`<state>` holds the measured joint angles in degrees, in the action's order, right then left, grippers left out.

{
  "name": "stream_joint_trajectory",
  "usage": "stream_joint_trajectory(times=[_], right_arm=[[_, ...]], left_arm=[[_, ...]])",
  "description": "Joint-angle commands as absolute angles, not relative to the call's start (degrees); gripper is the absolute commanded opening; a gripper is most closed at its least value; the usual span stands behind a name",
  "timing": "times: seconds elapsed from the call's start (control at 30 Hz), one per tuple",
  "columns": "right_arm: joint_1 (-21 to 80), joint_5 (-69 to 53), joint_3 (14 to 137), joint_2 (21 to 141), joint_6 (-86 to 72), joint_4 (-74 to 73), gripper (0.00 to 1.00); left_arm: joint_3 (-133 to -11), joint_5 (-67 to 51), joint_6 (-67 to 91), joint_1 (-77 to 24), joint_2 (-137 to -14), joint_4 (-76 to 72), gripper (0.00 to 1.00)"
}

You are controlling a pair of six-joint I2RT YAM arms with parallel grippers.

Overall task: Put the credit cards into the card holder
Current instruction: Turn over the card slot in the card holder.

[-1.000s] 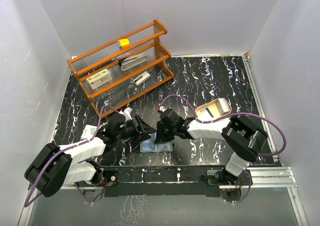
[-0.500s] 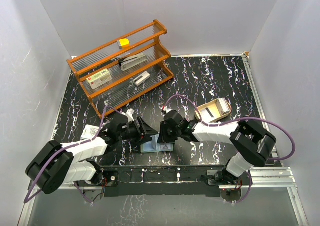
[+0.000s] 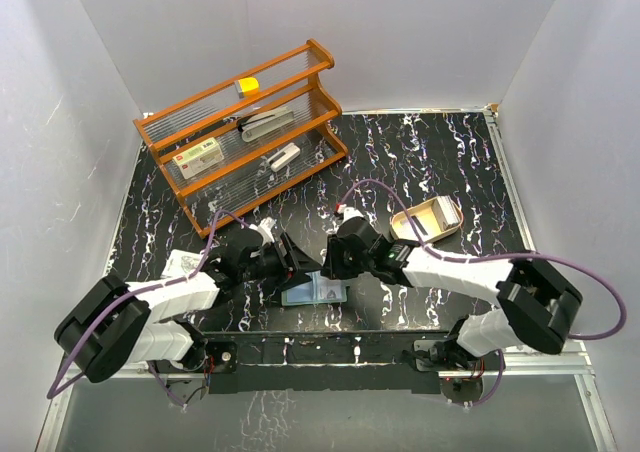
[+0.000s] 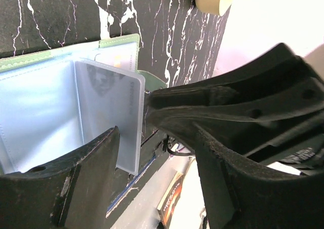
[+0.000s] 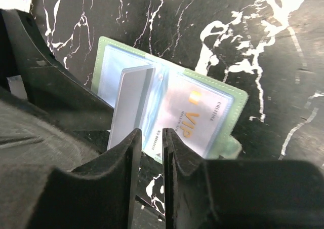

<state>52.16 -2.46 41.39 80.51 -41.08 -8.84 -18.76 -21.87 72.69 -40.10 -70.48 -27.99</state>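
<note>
1. Desk (image 3: 420, 162): the card holder (image 3: 316, 294) lies open on the near middle, its long axis running left to right. It sits between the two arms, just on the near side of both sets of jaws.
2. Right arm (image 3: 450, 267): the right jaws stand slightly apart, leaving a narrow slit with nothing visibly pinched. The holder lies straight ahead of their tips. This arm is judged the better placed for pressing a card home.
3. Left arm (image 3: 170, 297): the left jaws are spread wide at the holder's left half, with a raised leaf (image 4: 109, 112) between them. One fingertip meets the leaf's edge.
4. Grey striped card (image 5: 132, 105): it sits in that leaf, tilted up off the holder.
5. VIP card (image 5: 200, 118): it lies flat in the right pocket.
6. View differences: only the right wrist view shows the print on the cards. Both wrist views show the leaf standing upright. The top view hides both.
</note>
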Motion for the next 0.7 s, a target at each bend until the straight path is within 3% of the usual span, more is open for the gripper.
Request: stream_joint_trajectory(times=[0.0,0.5,0.67], right_arm=[[52.29,5.52,42.86,75.69,-38.51,-13.76,0.23],[50.67,17.09,50.81,70.95,-29.22,-26.41,0.33],[49.67,24.29,54.39,71.81,-25.71,-30.47,0.43]], left_arm=[[-20.87,-21.44,72.77,-40.95,-71.63,-29.83,0.59],[-22.15,-20.73,70.53,-41.74,-71.16,-26.63,0.59],[-23.85,-18.97,66.28,-41.73,-68.02,-19.39,0.60]])
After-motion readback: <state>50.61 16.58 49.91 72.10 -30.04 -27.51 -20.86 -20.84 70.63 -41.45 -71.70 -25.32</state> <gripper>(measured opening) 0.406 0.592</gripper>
